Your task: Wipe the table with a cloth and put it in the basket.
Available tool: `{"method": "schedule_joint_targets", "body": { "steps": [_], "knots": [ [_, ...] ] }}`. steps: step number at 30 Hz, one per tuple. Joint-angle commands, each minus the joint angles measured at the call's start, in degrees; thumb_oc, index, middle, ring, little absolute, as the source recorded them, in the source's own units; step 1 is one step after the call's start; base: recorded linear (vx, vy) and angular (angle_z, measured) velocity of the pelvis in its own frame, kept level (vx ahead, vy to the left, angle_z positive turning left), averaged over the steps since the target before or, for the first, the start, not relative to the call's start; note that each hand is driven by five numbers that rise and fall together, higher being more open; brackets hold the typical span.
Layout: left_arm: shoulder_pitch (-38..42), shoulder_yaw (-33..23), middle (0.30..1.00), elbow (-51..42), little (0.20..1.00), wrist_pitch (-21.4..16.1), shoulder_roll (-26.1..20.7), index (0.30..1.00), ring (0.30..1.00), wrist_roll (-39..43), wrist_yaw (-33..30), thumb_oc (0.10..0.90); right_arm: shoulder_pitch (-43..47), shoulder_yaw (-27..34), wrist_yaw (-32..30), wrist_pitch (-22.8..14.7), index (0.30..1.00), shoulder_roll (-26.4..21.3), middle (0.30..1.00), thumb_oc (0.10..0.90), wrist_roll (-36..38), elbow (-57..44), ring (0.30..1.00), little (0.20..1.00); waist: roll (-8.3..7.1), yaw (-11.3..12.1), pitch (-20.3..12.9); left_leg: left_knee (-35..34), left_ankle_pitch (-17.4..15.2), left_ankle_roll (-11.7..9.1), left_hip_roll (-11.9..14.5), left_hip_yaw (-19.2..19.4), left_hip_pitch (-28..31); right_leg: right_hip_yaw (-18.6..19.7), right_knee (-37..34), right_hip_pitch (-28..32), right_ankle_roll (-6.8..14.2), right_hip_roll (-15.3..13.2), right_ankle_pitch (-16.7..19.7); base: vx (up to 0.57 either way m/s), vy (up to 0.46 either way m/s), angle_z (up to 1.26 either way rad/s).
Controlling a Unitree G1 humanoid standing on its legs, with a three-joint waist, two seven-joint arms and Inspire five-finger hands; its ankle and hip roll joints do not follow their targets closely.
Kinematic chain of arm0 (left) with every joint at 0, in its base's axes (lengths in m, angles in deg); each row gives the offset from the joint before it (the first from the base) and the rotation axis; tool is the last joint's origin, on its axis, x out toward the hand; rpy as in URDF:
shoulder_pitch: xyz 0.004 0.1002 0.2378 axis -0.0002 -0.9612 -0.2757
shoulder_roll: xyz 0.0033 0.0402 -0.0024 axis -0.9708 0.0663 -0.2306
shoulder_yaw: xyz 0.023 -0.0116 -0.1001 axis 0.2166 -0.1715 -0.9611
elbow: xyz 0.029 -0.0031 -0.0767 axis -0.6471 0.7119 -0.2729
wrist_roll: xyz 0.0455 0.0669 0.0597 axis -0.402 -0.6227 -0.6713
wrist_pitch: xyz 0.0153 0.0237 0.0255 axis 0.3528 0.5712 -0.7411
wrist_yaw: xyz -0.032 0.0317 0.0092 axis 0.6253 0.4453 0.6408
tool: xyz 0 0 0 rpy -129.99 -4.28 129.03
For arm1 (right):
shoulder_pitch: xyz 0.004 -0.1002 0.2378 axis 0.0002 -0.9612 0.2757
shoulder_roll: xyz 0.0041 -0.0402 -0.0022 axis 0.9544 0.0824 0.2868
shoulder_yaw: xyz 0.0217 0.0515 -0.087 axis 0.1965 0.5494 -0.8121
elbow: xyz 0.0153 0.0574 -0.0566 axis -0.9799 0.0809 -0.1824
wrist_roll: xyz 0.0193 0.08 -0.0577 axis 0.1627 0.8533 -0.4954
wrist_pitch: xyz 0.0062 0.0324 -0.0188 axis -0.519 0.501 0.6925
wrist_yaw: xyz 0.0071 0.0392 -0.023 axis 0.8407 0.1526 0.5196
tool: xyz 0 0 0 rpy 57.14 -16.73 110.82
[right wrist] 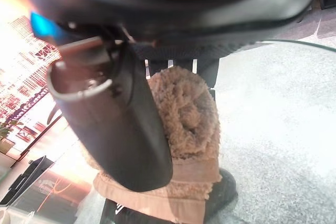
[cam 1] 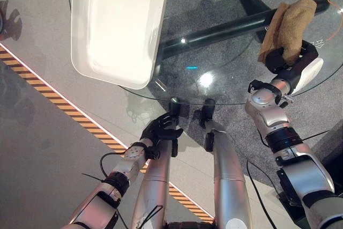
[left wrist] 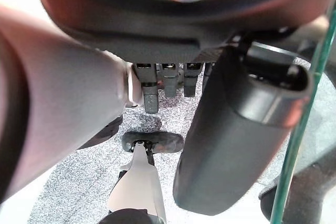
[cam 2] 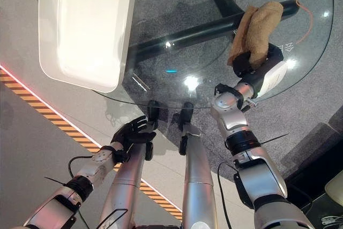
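Note:
A tan fleecy cloth [cam 1: 288, 28] rests on the round glass table [cam 1: 214, 57] at its right side. My right hand [cam 1: 293, 60] is curled round the cloth's near end, with the thumb [right wrist: 118, 124] pressed against the bunched cloth [right wrist: 189, 119]. The white oblong basket [cam 1: 120, 22] stands on the table's left part, reaching over the rim. My left hand [cam 1: 159, 128] hangs below the table's near edge with its fingers relaxed and holds nothing.
Under the glass, the table's dark tubular base [cam 1: 225, 30] stands on grey carpet. A black-and-orange striped line [cam 1: 69, 113] crosses the pale floor on the left. The table's near rim [cam 2: 161, 105] lies just beyond my left hand.

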Motion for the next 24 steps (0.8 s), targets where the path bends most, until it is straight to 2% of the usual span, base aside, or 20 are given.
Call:
{"method": "schedule_joint_targets", "body": {
  "steps": [1, 9, 13, 18, 24],
  "knots": [
    [-8.4, 5.81, 0.9, 0.54, 0.9, 4.72, 3.88, 0.9, 0.9, 0.86, 2.25, 0.8, -0.3, 0.47, -2.8, -0.95, 0.3, -1.6, 0.3, 0.1, -0.86, -4.18, 0.3, 0.2, -0.12, 1.56, -1.25, 9.19, -5.7, 2.29, -0.91, 0.76, -3.59, 5.44, -7.55, -1.46, 3.85, 3.46, 7.87, 0.01, 0.052, 0.0],
    [-8.78, 5.89, 0.9, -0.09, 0.9, 4.95, 3.54, 0.9, 0.9, 1.95, 2.74, 0.8, 0.3, 0.73, -0.7, -2.96, 0.3, -2.13, 0.3, 0.1, -1.15, -5.8, 0.3, 0.2, -0.09, 1.8, -1.25, 9.48, -6.22, 2.51, -0.95, 0.93, -3.73, 5.46, -7.25, -1.74, 4.22, 3.25, 7.81, 0.01, 0.034, 0.02],
    [-8.82, 5.92, 0.9, -1.09, 0.9, 5.72, 3.53, 0.9, 0.9, 1.92, 2.59, 0.8, 0.89, -0.38, 5.32, -2.52, 0.3, -1.74, 0.3, 0.1, -3.85, -9.17, 0.3, 0.2, -0.13, 1.99, -1.25, 9.37, -6.05, 2.57, -1.07, 0.89, -3.79, 5.31, -7.29, -1.8, 4.29, 3.18, 7.89, 0.0, 0.018, 0.01],
    [-8.72, 5.79, 0.9, -1.15, 0.9, 5.88, 4.24, 0.9, 0.9, 1.71, 2.65, 0.8, 0.83, -3.5, 14.17, 0.99, 0.3, -0.18, 0.3, 0.1, -8.67, -13.21, 0.3, 0.2, -0.15, 1.99, -1.25, 9.53, -6.07, 2.44, -1.11, 0.96, -4.33, 5.14, -6.94, -2.39, 4.32, 3.04, 7.61, 0.0, 0.0, 0.0],
    [-8.87, 5.58, 0.9, -0.68, 0.9, 4.96, 5.19, 0.9, 0.9, 1.16, 3.19, 0.8, -1.58, -8.32, 20.89, 3.94, 0.3, 2.95, 0.3, 0.1, -12.77, -15.3, 0.3, 0.2, 0.08, 1.89, -1.25, 9.56, -5.97, 2.29, -1.06, 1.13, -5.08, 4.92, -6.44, -3.26, 4.2, 2.88, 7.14, 0.0, 0.0, 0.0]
  ]
}}
